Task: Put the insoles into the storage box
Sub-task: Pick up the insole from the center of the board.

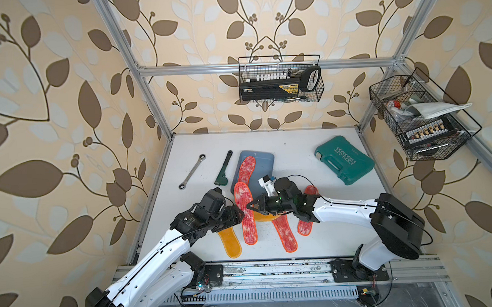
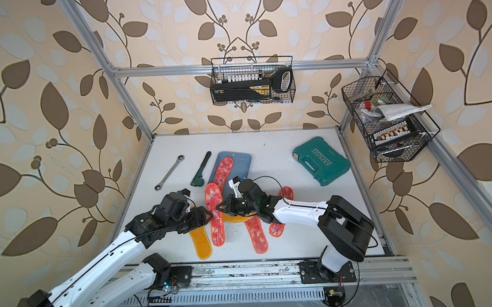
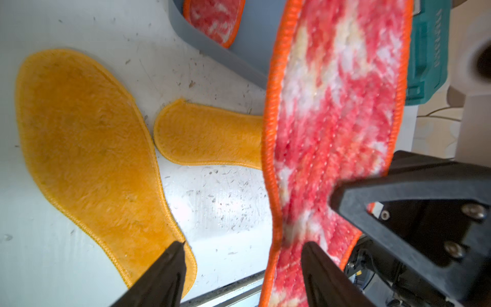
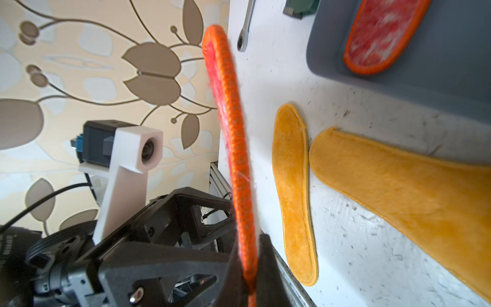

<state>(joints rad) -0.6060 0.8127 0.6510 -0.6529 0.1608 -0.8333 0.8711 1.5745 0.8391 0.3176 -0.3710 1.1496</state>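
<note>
Right pincer shut on the side edge of a mottled red-white fabric insole with orange stitching; left pincer gaping, empty.
I judge the shallow blue-grey plastic storage box lies straight beyond the lifted insole, toward the worktop's far end, long axes roughly parallel; my right arm is nearer it.

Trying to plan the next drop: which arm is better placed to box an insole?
Right: the right gripper is shut on the raised insole, close to the box; the left gripper is open.
</note>
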